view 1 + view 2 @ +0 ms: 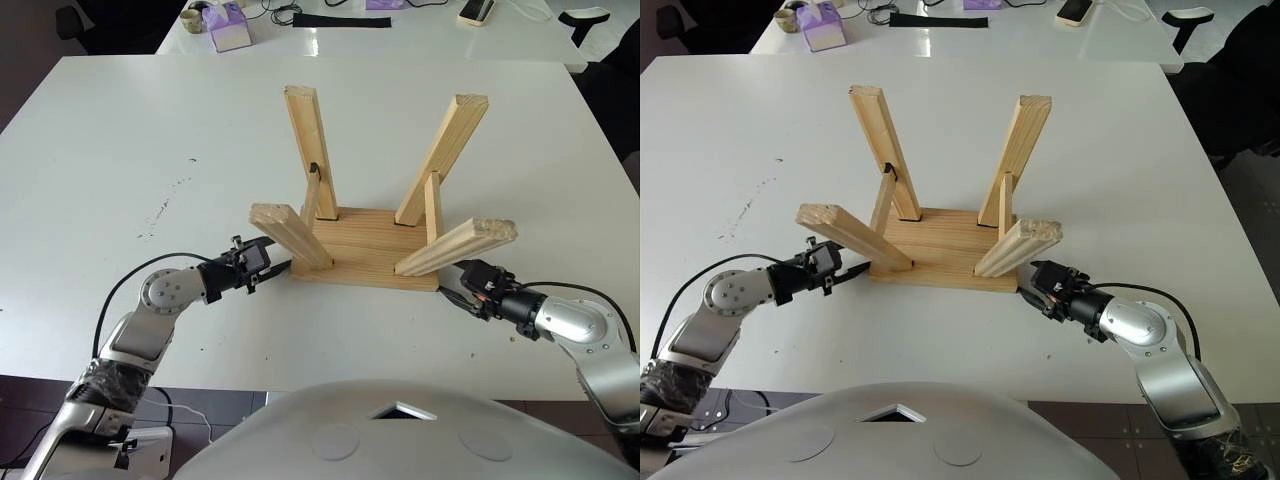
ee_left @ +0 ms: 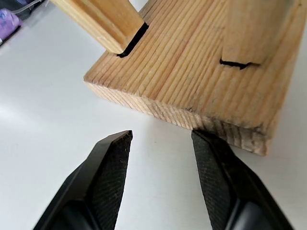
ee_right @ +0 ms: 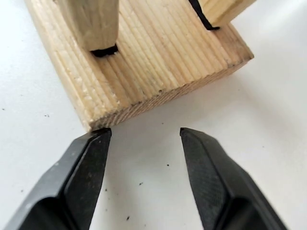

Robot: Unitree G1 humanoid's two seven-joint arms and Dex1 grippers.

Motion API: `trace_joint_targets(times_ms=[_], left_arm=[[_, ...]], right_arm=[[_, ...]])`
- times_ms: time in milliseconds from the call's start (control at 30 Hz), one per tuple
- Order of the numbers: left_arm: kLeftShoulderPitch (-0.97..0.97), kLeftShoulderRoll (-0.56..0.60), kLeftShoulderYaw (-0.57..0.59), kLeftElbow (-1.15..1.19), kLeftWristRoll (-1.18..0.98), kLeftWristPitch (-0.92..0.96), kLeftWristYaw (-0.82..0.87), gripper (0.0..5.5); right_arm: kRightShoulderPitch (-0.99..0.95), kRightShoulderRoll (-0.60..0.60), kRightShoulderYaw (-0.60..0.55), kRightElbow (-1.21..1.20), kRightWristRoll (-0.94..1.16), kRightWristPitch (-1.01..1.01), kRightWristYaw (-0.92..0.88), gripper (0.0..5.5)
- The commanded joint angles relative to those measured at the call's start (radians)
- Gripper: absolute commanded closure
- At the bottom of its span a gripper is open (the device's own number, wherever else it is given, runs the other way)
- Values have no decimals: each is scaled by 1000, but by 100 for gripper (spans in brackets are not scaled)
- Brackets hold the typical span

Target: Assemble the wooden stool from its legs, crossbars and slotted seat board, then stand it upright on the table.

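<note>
Stool (image 1: pixel 365 240) looks assembled, inverted mid table (image 1: pixel 120 150): seat board (image 1: pixel 362 262) flat down, legs (image 1: pixel 310 140) pointing up, crossbars (image 1: pixel 433 205) between them. Step in hand, likely: turning it upright. Left gripper (image 2: pixel 160 141) just beside board's left edge, fingers (image 2: pixel 112 158) apart, empty. Right gripper (image 3: pixel 144 136) at near right corner, fingers likewise apart. Next move calls for both to clamp board edges, then lift and rotate together

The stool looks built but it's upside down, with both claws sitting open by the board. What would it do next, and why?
Probably ease both grippers in and close them on the seat board. The stool lies upside down, legs up, and the left gripper and right gripper sit open at the board's near corners, holding nothing; it needs a grip before turning upright.
</note>
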State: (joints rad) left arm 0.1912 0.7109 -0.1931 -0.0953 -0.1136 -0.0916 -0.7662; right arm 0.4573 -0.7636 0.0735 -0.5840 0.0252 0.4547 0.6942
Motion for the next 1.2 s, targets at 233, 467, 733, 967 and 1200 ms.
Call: trace_joint_targets(times_ms=[233,467,733,967,1200], left_arm=[[226,162,195,-521,-442,327,-171,317],[146,206,347,-576,-631,483,-192,317],[76,219,406,-579,-706,570,-239,317],[75,237,353,-394,-501,462,-354,317],[33,176,203,-9,-178,114,-388,317]], right_arm=[[218,-17,-314,-415,359,117,147,282],[150,-74,-432,-463,582,134,128,282],[75,-138,-523,-460,692,201,122,282],[144,-135,-489,-263,536,128,207,282],[112,-120,-299,-3,332,-61,242,282]])
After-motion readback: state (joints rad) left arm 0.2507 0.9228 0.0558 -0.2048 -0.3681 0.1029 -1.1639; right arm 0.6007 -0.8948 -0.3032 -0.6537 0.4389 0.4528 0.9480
